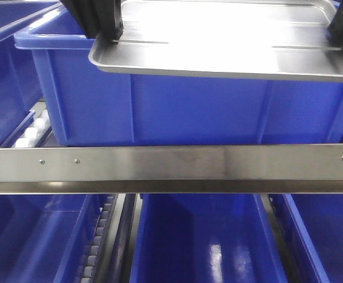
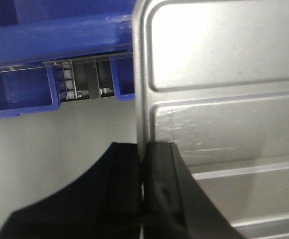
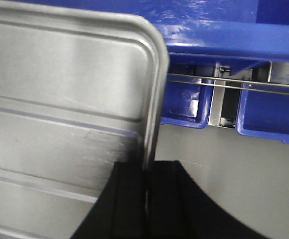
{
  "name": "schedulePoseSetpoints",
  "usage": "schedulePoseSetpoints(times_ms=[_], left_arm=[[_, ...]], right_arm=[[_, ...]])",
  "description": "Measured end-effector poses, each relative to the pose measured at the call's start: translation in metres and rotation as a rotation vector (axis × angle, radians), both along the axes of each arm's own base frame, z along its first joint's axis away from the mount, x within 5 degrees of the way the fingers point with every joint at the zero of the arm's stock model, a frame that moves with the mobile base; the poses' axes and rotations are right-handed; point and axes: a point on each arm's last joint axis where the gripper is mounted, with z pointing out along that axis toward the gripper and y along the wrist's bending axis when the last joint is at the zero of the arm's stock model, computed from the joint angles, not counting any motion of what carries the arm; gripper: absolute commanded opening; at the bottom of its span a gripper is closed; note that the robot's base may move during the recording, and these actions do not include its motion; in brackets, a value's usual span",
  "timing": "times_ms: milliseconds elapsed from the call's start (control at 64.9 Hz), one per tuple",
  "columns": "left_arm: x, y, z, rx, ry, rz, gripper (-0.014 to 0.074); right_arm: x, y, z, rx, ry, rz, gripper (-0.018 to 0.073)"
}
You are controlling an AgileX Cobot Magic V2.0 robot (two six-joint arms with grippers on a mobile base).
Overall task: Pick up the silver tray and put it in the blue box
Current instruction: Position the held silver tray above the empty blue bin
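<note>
Nothing here can be read: no lettering, label, brand mark or number shows on the silver tray (image 1: 218, 41), the blue box (image 1: 201, 112) or the steel rail (image 1: 171, 165) in front of it.
</note>
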Motion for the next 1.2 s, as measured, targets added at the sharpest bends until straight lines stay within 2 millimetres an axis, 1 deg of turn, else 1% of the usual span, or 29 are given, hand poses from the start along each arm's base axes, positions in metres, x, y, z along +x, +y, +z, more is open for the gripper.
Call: schedulePoseSetpoints(times_ms=[801, 1002, 1125, 1202], left_arm=[[0.0000, 0.0000, 0.0000, 0.000, 0.000, 0.000, -0.0105], [0.0020, -0.0014, 0.0010, -0.014, -0.026, -0.007, -0.0105], [0.0040, -0.0013, 0.0028, -0.007, -0.055, -0.019, -0.0105], [0.0051, -0.0014, 0.0096, -0.009, -0.081, -0.033, -0.0105]], right_arm=[[0.0000, 0.0000, 0.0000, 0.000, 0.000, 0.000, 0.0058], [0.0001, -0.0004, 0.0000, -0.006, -0.002, 0.000, 0.0058], [0.0004, -0.0003, 0.0007, -0.005, -0.006, 0.000, 0.0058], [0.0015, 0.0000, 0.0072, 0.002, -0.026, 0.000, 0.0058]])
